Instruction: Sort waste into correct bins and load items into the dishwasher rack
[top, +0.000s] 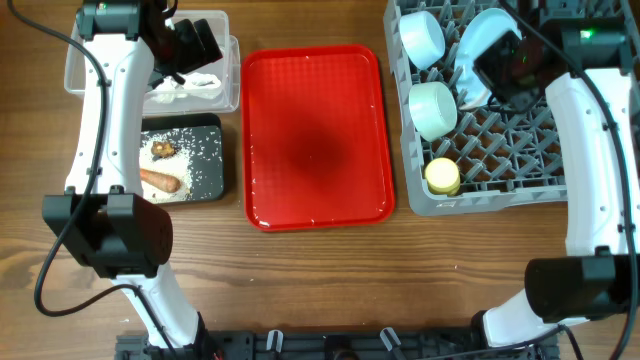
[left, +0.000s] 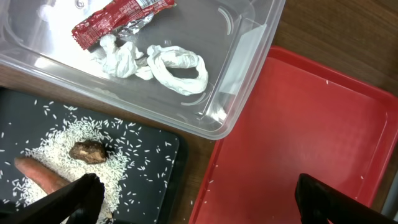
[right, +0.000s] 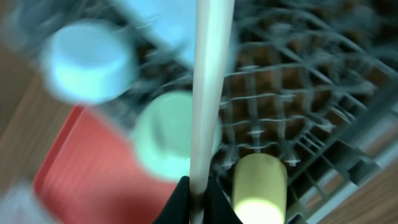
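My left gripper (left: 199, 202) is open and empty, above the right part of the clear tub. The clear tub (left: 249, 74) holds the red wrapper (left: 118, 15) and white tissue (left: 168, 62). The black tray holds rice (left: 62, 140), a brown lump (left: 88, 151) and an orange stick (left: 40, 174). My right gripper (right: 198, 193) is shut on the white spoon (right: 208, 93), over the grey rack (top: 500, 190). The rack holds two pale blue bowls (top: 422, 38) (top: 434, 108), the plate (top: 478, 50) and the yellow cup (top: 443, 177).
The red tray (top: 315, 140) lies in the middle of the wooden table between the bins and the rack, with a few stray rice grains on it. Both arms' bases stand at the table's front edge.
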